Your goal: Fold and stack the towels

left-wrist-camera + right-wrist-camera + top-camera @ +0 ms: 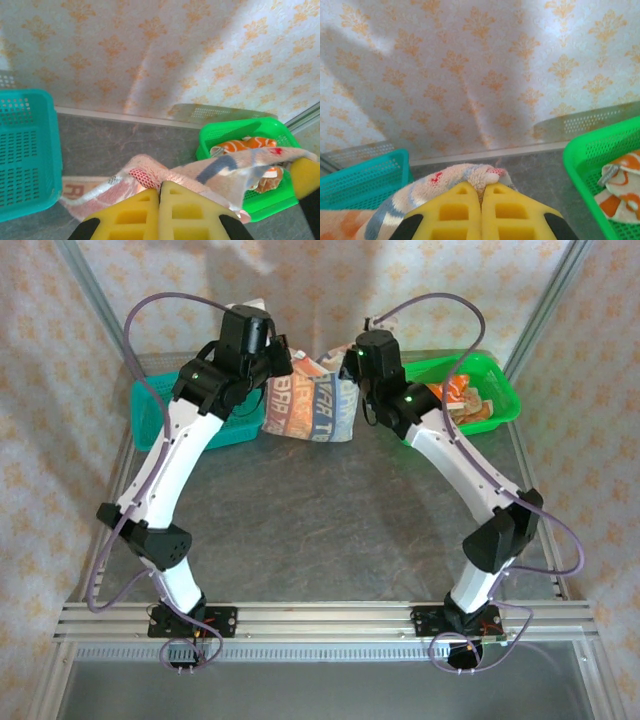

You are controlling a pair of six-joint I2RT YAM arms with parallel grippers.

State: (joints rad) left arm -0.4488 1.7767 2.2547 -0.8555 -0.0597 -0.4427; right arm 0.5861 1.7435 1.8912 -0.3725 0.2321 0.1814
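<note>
Yellow left jaws and right jaws are both squeezing tight on one striped towel (310, 408), a top corner each. We are holding it up at the back of the counter (330, 510), its long side running sideways between the teal basket (150, 410) and the green basket (497, 375), both arms just as near.

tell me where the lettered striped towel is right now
In the top view the lettered towel hangs over the table's far middle, pinched by left tool and right tool, between the teal basket and green basket.
</note>
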